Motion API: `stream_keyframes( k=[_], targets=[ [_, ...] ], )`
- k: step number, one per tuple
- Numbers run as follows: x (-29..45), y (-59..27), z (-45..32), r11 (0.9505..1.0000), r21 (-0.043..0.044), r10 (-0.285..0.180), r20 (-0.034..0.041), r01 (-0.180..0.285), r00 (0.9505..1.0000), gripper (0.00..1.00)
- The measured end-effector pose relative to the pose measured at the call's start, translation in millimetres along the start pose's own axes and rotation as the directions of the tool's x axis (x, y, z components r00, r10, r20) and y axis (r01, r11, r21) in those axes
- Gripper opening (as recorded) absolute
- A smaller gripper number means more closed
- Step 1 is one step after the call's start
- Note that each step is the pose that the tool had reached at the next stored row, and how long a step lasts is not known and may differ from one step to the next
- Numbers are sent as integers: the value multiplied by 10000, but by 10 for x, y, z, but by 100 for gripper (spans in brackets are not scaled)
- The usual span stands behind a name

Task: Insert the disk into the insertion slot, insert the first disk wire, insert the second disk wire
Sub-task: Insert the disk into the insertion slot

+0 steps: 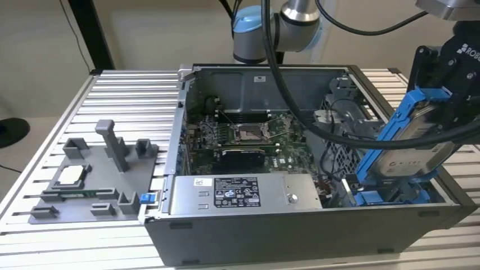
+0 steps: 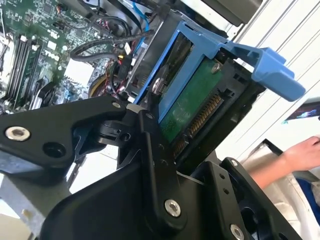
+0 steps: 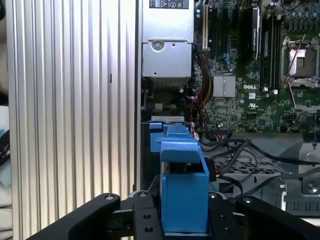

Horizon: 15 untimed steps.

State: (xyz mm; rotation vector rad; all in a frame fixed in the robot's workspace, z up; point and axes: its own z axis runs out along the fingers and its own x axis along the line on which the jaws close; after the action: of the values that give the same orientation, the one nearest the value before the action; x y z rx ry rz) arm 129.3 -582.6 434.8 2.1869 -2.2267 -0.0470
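Arm (image 1: 300,31): silver-grey round joints, light-blue end cap. Cables (image 1: 271,67): thick, black, trailing from the arm. Hand (image 3: 184,220): matte black, angular linked fingers (image 2: 157,170), round silver screws (image 2: 172,207) at the pivots, small round holes nearby; white lettering on the black wrist housing (image 1: 457,53).

Tilted disk (image 1: 411,158) over open computer case (image 1: 285,239)

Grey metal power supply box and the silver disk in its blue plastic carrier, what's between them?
Red and black wires lie between the box and the disk, in the exterior view.
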Motion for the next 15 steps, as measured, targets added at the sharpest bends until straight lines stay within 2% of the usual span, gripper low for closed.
stream_keyframes(
  k=[11,15],
  targets=[
    [1,-7,187,10000,12,-10,244,9,9997,0],
    [1,-9,233,10000,71,-13,277,11,9996,0]
  ],
)
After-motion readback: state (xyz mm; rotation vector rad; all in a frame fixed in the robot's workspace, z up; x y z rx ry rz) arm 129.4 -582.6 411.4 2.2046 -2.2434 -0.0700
